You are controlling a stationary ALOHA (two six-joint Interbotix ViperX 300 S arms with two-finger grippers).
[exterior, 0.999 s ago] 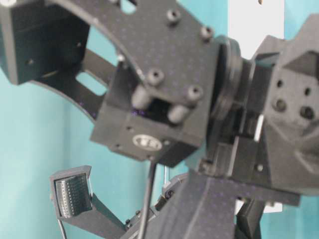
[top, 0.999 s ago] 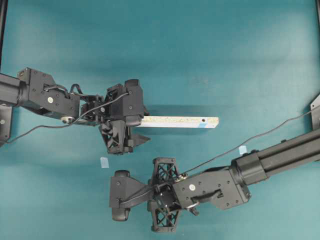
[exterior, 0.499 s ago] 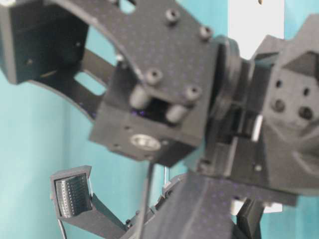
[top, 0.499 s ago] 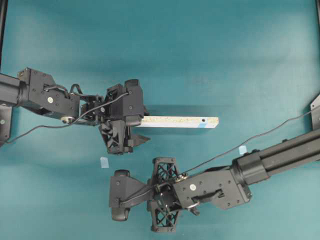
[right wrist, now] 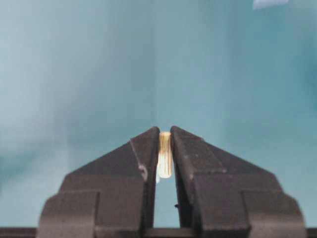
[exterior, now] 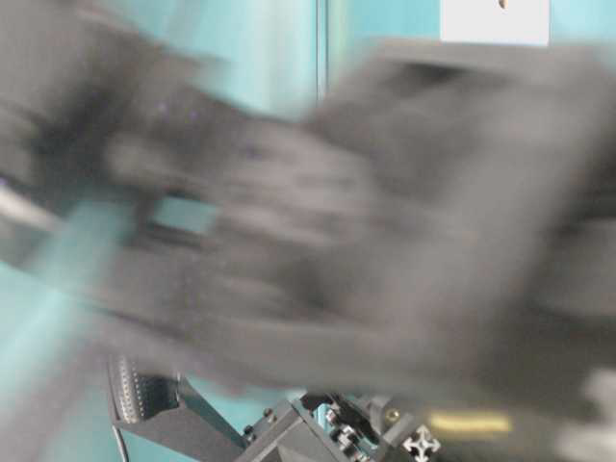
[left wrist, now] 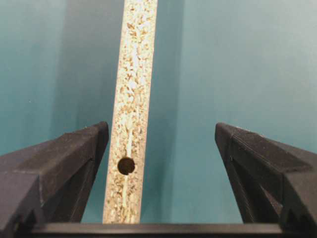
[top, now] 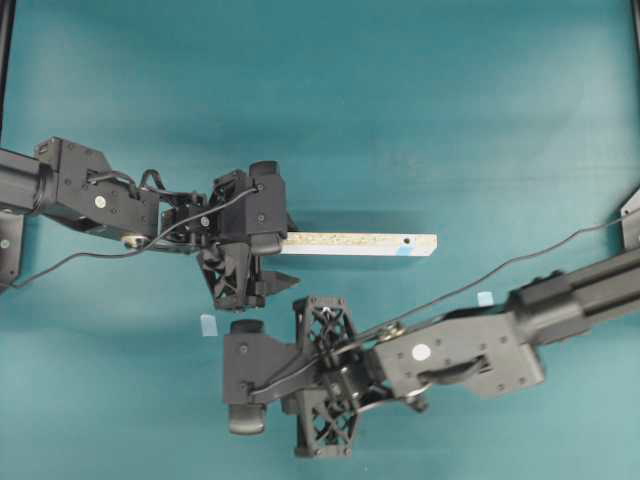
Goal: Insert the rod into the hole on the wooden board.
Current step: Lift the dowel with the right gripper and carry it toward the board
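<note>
Shifted up and leftward since a second ago: right hand (right wrist: 165,136), clamped narrow on rod (right wrist: 164,154). Left hand (left wrist: 158,148) spread wide, straddling wooden board's (top: 360,244) plain end on teal surface (top: 400,100). Hole (top: 407,241) uncovered near blue-marked end.

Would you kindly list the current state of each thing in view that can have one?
Left gripper: jaws wide open, straddling the board's plain end, not clamping it.
Right gripper: shut on the rod.
Rod: pinched upright between the jaws, off the table.
Wooden board: lying flat on the table.
Hole near the blue mark: empty.
</note>
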